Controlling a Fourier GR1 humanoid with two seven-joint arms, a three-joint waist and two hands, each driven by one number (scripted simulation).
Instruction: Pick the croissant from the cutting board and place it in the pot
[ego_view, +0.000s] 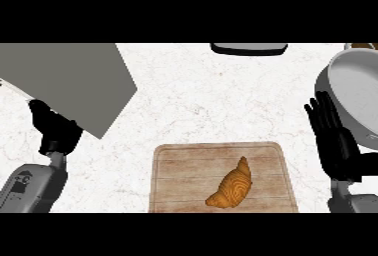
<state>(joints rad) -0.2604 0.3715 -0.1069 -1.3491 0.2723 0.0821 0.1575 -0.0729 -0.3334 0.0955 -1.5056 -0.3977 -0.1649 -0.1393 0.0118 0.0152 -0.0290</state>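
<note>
A golden-brown croissant (231, 185) lies on the right half of a wooden cutting board (184, 172) at the lower middle of the head view. The silver pot (356, 92) stands at the right edge, partly cut off, its inside bare. My right hand (336, 142) is open, fingers straight and pointing away from me, just left of the pot's wall and right of the board. It touches neither the croissant nor the board. My left hand (53, 129) rests curled at the left, far from the board.
A large grey slab (63, 82) covers the upper left of the marble counter (214, 105), next to my left hand. A dark rimmed object (249, 48) sits at the far edge, top middle.
</note>
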